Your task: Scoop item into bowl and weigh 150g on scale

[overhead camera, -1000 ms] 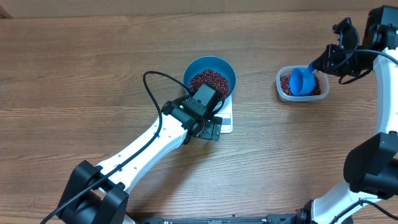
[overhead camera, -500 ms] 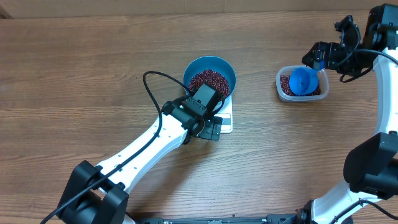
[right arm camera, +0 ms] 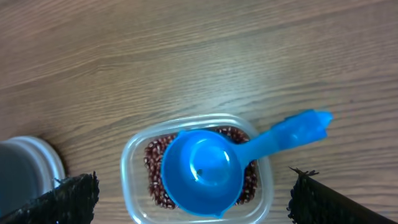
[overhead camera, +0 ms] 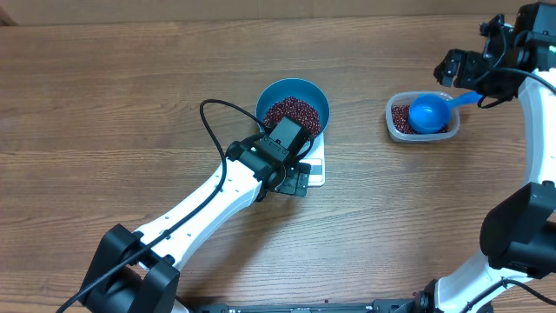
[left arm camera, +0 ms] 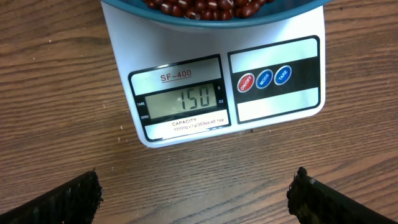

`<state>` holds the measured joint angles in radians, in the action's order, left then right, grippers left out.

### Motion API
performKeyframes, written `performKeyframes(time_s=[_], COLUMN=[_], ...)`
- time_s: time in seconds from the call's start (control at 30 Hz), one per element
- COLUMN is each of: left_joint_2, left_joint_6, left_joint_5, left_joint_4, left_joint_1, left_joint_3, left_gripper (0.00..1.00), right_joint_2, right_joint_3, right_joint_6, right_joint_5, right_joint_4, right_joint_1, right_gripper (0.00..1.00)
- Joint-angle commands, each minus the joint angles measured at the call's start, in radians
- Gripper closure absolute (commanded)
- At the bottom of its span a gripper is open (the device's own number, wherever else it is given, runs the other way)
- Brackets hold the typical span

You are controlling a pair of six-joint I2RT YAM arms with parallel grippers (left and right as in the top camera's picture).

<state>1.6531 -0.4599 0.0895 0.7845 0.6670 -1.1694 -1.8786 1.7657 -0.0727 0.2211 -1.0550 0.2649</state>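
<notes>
Filling the bright blue bowl are the beans, a dark red-brown heap that covers its bottom. The bowl stands on the white scale, about midway between the left and right edges of the surface and a little nearer the far edge than the near one. The scale's front strip faces my left wrist, and its display reads 150, with three round buttons beside it.

My left fingers are released and spread wide, one tip in each lower corner of the wrist view, over bare wood just in front of the scale and touching nothing.

Well over toward the right edge sits the clear tub, with more beans in it. The blue scoop lies in the tub, cup up on the beans, its handle sticking out over the rim.

My right fingers are released too, standing wide apart above the tub. The scoop lies free below them, with neither finger touching it.
</notes>
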Motion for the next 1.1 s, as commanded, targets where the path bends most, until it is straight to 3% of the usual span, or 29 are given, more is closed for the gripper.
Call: performKeyframes(time_s=[0.0,0.3,0.53,1.07], left_joint_2=[-0.006,-0.006,-0.006,-0.006], left_joint_6=[0.019,0.019,0.019,0.019], left_joint_5=[-0.001,-0.001,-0.001,-0.001], left_joint_4=[0.0,0.0,0.0,0.0], left_joint_1=[-0.002,-0.002,-0.002,-0.002], left_joint_3=[0.002,0.002,0.002,0.002], left_gripper=[0.01,0.01,0.01,0.01], right_joint_2=[0.002,0.003,0.003,0.003], right_joint_3=[-0.056,-0.082,-0.077,-0.077], right_joint_6=[0.051,0.051,0.051,0.05], right_joint_5=[-0.016,0.019,0.18,0.184], right_joint_4=[0.02,0.042,0.08,0.081], right_joint_1=[-0.003,-0.003,-0.003,-0.003], right_gripper=[0.0,0.0,0.0,0.0])
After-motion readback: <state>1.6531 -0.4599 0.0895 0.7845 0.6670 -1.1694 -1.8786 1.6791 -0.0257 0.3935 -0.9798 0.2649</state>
